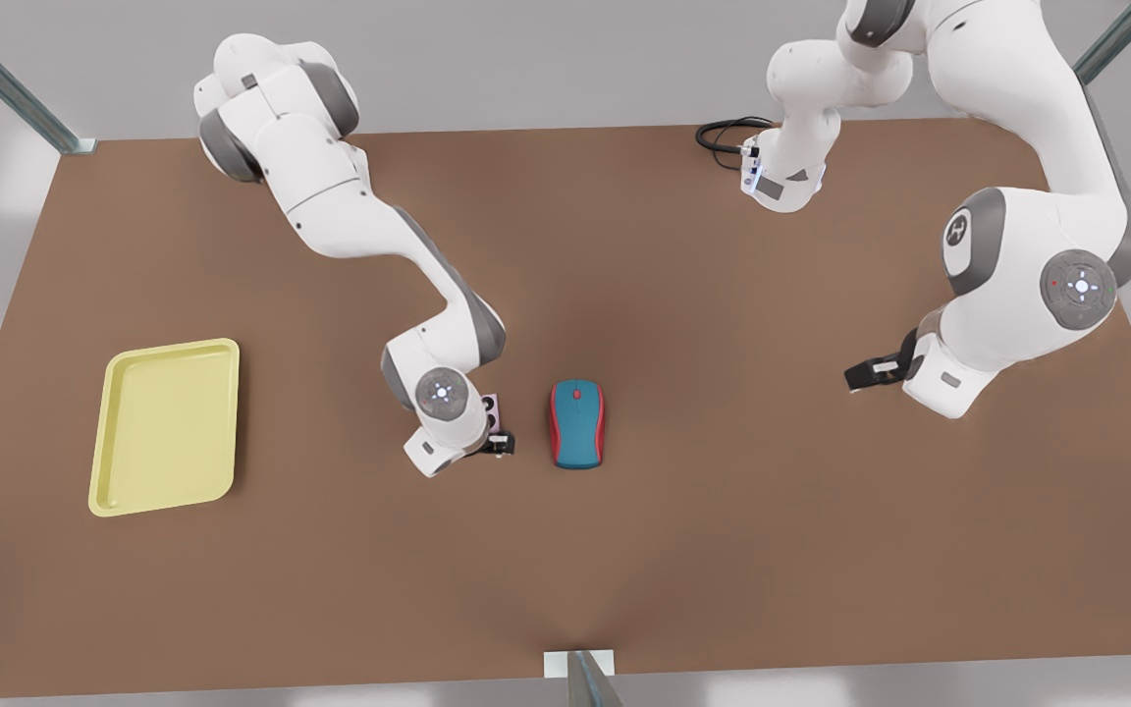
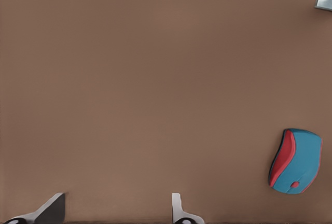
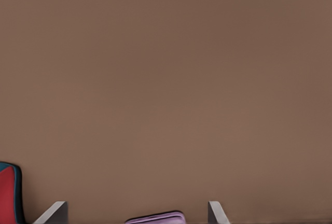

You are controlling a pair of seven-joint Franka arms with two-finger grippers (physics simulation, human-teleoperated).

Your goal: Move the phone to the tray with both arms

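The phone [image 1: 492,410], pale pink with two black circles, lies on the brown table [image 1: 723,511] in the front view, just beside the teal-and-red mouse [image 1: 577,424] on that mouse's side toward the front view's left, partly covered by the wrist of the arm there. The right gripper [image 1: 499,444] sits right at the phone. The pale yellow tray [image 1: 165,427] lies well apart toward the front view's left, with nothing in it. The left gripper [image 1: 865,374] hangs over bare table on the front view's right, far from the phone; that arm waits.

In the left wrist view, the left gripper [image 2: 116,209] has its fingers [image 2: 52,208] spread apart over bare tabletop, clasping nothing, with the mouse [image 2: 295,162] off to one side.

In the right wrist view, the right gripper [image 3: 137,212] is spread wide, its fingertips [image 3: 215,212] standing on either side of the phone [image 3: 155,218] and apart from it. An edge of the mouse [image 3: 10,193] shows nearby.
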